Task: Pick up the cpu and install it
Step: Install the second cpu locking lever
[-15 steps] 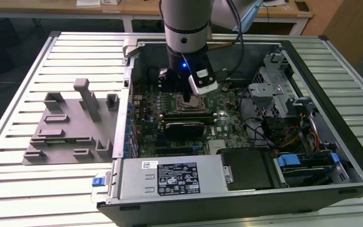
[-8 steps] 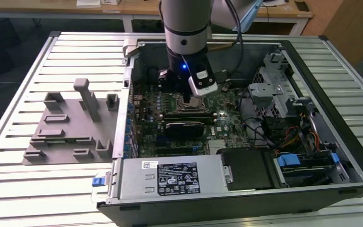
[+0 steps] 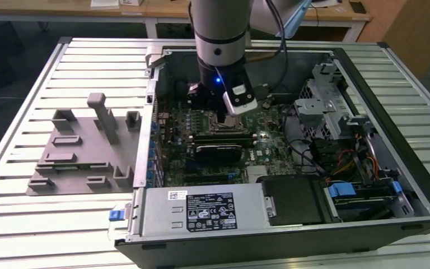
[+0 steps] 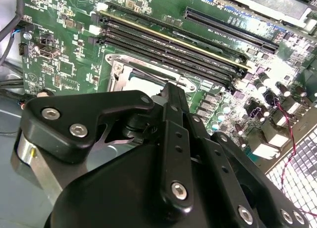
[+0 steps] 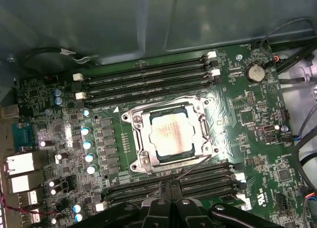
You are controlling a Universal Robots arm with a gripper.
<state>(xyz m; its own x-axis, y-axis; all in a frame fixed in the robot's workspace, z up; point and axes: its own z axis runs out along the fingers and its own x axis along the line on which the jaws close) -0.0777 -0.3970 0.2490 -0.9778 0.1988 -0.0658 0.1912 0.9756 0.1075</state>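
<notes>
The cpu lies flat inside the metal frame of its socket on the green motherboard, its pale silver top facing up. In the second wrist view a corner of the cpu shows behind the black gripper body. My gripper hovers just beside the socket's edge, above the board and apart from the chip. Its fingers stand together with nothing between them. In the exterior view the arm reaches down into the open computer case with the gripper over the board's middle.
Memory slots flank the socket on two sides. A grey plastic fixture with upright blocks stands on the slatted table at the exterior view's left. A power supply, a drive cage and loose cables crowd the case.
</notes>
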